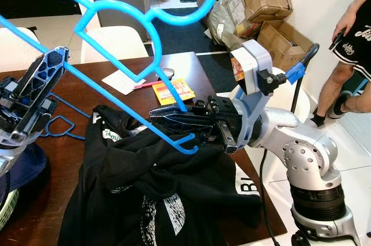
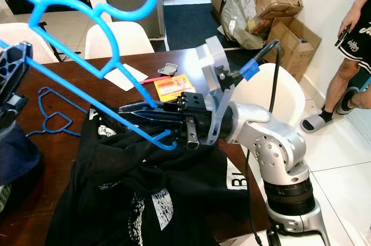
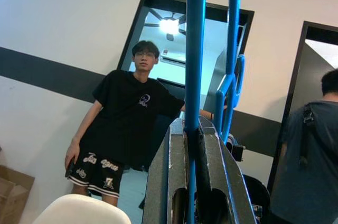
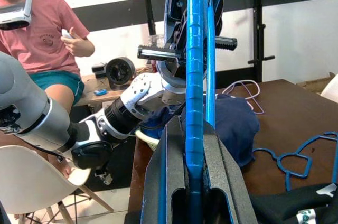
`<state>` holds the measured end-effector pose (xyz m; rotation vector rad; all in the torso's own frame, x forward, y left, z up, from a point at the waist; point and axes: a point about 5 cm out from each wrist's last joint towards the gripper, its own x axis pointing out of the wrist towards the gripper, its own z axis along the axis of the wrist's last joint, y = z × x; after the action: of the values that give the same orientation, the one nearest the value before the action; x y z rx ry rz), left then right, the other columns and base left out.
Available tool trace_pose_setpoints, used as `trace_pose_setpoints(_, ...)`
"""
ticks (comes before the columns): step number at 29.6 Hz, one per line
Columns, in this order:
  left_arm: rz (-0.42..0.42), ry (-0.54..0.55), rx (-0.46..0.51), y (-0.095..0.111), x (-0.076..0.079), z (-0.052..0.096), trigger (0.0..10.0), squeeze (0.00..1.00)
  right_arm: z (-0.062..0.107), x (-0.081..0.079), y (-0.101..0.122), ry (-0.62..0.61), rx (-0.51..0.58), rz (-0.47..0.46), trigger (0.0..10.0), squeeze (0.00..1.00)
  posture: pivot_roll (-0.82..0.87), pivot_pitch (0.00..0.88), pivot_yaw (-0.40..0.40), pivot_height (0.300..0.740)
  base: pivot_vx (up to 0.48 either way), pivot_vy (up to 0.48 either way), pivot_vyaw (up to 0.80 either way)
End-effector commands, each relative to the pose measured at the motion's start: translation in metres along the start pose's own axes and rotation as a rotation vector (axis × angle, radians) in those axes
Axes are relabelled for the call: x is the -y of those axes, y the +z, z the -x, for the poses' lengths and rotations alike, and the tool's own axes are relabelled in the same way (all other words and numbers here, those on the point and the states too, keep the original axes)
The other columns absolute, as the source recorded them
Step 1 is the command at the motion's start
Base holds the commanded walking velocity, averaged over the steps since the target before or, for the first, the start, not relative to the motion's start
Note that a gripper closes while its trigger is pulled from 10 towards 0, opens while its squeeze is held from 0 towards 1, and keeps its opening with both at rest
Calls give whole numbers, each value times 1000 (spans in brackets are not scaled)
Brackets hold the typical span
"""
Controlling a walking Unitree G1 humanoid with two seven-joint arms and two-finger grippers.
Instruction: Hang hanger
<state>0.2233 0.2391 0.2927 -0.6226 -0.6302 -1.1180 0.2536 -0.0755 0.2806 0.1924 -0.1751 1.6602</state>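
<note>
Dark brown tabletop (image 1: 185, 66) under the robot carried a heap of black clothing (image 1: 156, 188), and held up over that heap was the blue hanger (image 1: 124, 11), its hook curling high above.

The left gripper (image 1: 43, 75) had its 2 fingers closed tight on the hanger's long straight bar, to the left of the clothing heap. The right gripper (image 1: 174, 119) reached in from the right of the heap, its 2 fingers clamped on the hanger's sloping upper bar close to the hooked tip; the right wrist view showed the blue bar running straight between those fingers. So both bars were gripped, hanger tilted in mid-air.

By my judgement that hanger was light, thin plastic, stiff enough to keep its shape but liable to flex or twist if the 2 arms pulled against each other. Its smooth bar looked slippery, so gripping near the corners and the notches seemed the safer choice.

Around the heap: a second blue hanger (image 1: 61, 124) lay flat on the tabletop just left of it, a dark blue cloth (image 1: 26, 165) sat further left, and an orange packet (image 1: 173, 90) and white paper (image 1: 122, 80) lay beyond it. White chairs (image 1: 113, 40) stood behind the tabletop, cardboard boxes (image 1: 272, 2) far right, and a person (image 1: 348, 43) stood right of the heap. The clothing directly beneath could snag the hanger's lower tip.
</note>
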Motion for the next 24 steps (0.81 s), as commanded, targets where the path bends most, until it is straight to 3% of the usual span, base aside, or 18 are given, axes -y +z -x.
trace_pose_setpoints(1,-12,-39,-38,2,7,-2,0,0,-4,-5,-1,35,-8,2,0,0,84,80,18,740,0,0,0)
trace_pose_setpoints(3,-12,-39,-38,2,7,-2,0,0,-4,-5,-1,35,-8,2,0,0,84,80,18,740,0,0,0)
trace_pose_setpoints(4,-6,-58,-49,1,10,-2,0,0,-6,-2,-1,22,5,0,10000,0,83,82,17,740,0,0,0)
trace_pose_setpoints(5,-6,-58,-49,1,10,-2,0,0,-6,-2,-1,22,5,0,10000,0,83,82,17,740,0,0,0)
trace_pose_setpoints(6,0,-71,-56,1,13,-2,0,0,-8,0,-1,7,27,-5,10000,537,83,82,17,740,0,0,0)
trace_pose_setpoints(7,0,-71,-56,1,13,-2,0,0,-8,0,-1,7,27,-5,10000,537,83,82,17,740,0,0,0)
trace_pose_setpoints(8,4,-79,-58,0,14,-3,0,0,-10,2,-1,5,55,-15,10000,1000,83,84,16,740,0,0,0)
trace_pose_setpoints(16,19,-79,-57,-3,15,-4,0,0,-17,8,14,-18,267,-40,10000,1000,81,86,15,740,0,0,0)
trace_pose_setpoints(17,18,-76,-55,-3,15,-3,0,0,-18,9,15,-23,284,-36,10000,545,82,87,15,740,0,0,0)
trace_pose_setpoints(18,18,-74,-55,-4,15,-3,0,0,-18,11,17,-40,298,-32,10000,0,84,87,14,740,0,0,0)
trace_pose_setpoints(24,19,-72,-57,-4,15,-3,0,0,-18,19,21,-104,327,-21,10000,0,84,87,14,740,0,0,0)
